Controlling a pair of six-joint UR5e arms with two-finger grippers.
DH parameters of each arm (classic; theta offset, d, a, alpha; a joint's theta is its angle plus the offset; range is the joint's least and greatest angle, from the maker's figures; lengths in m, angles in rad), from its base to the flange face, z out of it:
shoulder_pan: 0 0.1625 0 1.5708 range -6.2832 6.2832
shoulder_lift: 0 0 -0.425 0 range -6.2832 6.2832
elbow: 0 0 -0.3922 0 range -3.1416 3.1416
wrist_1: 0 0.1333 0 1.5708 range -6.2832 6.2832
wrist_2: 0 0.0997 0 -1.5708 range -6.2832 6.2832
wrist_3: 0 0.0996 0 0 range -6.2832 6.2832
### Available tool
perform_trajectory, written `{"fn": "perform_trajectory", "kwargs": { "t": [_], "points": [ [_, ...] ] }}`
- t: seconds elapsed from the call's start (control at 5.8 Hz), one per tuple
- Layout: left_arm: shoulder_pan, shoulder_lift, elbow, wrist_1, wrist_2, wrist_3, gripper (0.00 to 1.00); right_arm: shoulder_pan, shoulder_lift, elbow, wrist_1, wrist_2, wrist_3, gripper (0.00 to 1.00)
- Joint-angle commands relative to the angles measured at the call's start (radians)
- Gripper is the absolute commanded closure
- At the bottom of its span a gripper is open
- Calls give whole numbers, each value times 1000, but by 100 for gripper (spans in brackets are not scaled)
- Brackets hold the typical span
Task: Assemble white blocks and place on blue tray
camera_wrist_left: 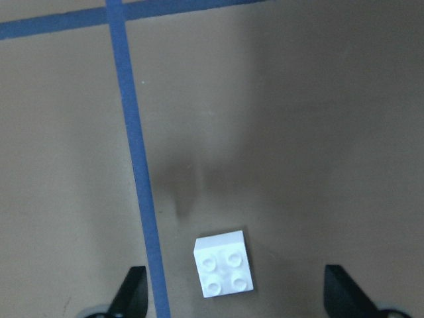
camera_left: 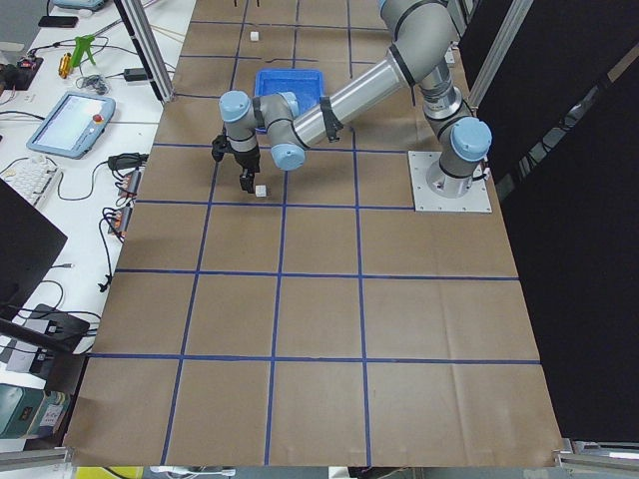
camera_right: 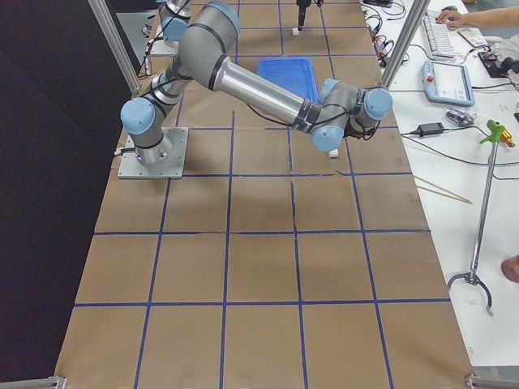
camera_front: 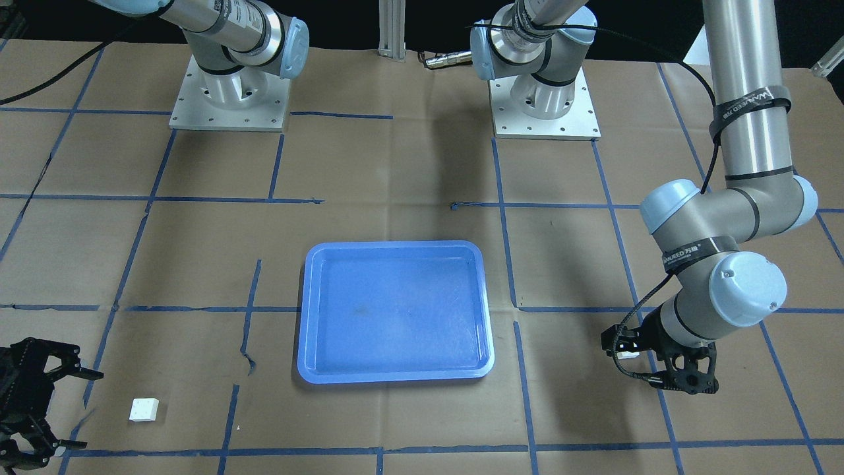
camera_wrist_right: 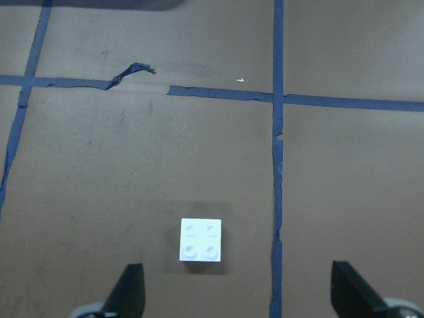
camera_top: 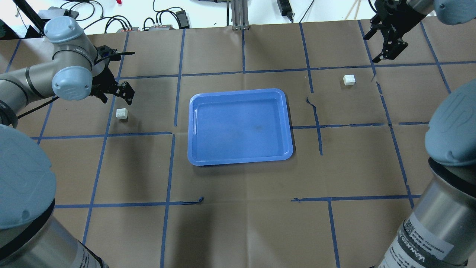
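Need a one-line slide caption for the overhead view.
Left gripper near the left white block, right gripper near the right white block, both jaws open; blue tray empty between them.

Blue tray point(camera_top: 238, 130) between left white block point(camera_top: 121, 113) and right white block point(camera_top: 349, 79)

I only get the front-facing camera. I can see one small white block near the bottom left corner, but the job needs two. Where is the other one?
Observer: The overhead view shows the second white block on the brown paper beside the blue tray, close by the left claw, on your screen's right.
Visitor: Has that claw grabbed it?
Observer: No. The left wrist view shows it lying free, studs up, between wide-open fingertips.
Visitor: And the block I can see?
Observer: The right wrist view shows the right claw open too, aimed down at that first white block, not touching it.
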Motion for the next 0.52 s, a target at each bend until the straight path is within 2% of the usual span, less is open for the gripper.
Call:
{"fn": "perform_trajectory", "kwargs": {
  "t": [0.0,0.34],
  "points": [
    [2,-20,-10,-5,11,3,10,-18,53,52,-3,93,-7,0],
    [16,-22,-35,-2,11,4,11,-28,61,104,-66,99,-9,0]
  ]
}}
